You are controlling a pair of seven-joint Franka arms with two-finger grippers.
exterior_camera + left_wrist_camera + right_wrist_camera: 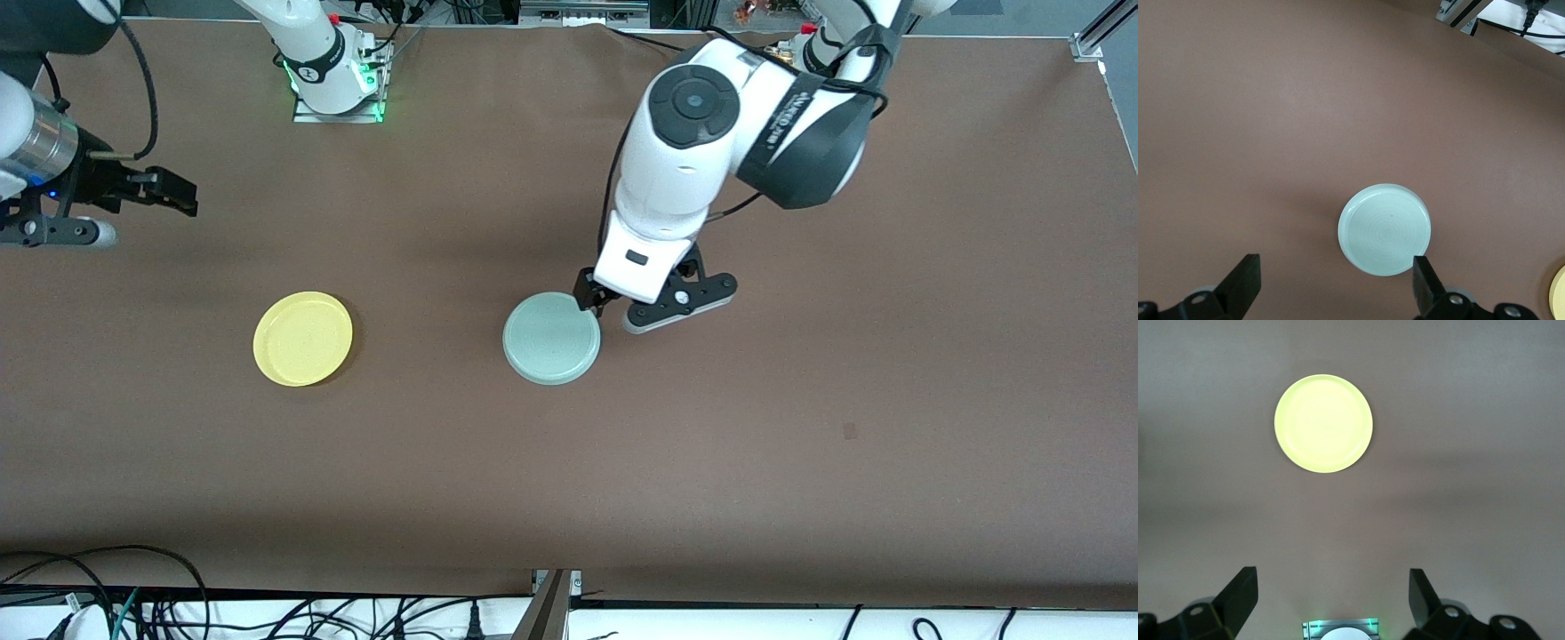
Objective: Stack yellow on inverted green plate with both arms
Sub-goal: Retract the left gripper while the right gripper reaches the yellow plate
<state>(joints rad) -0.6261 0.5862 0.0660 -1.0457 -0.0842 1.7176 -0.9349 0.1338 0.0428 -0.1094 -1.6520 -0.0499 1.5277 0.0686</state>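
The green plate point(551, 339) lies near the table's middle with a flat, ringed face up, seemingly inverted. My left gripper point(613, 298) hangs open just beside its rim, toward the left arm's end. In the left wrist view the green plate point(1384, 229) sits close to one fingertip point(1423, 280) of the left gripper point(1335, 287), with nothing between the fingers. The yellow plate point(302, 339) rests rim up toward the right arm's end. My right gripper point(178, 194) hovers open and empty near that end of the table. The right wrist view shows the yellow plate point(1323, 423) well ahead of the right gripper point(1331, 600).
The right arm's base point(336, 84) with its green light stands at the table's edge farthest from the front camera. Cables point(133, 604) and a metal post point(551, 604) lie below the nearest edge. The brown table point(800, 444) has a small dark mark point(849, 431).
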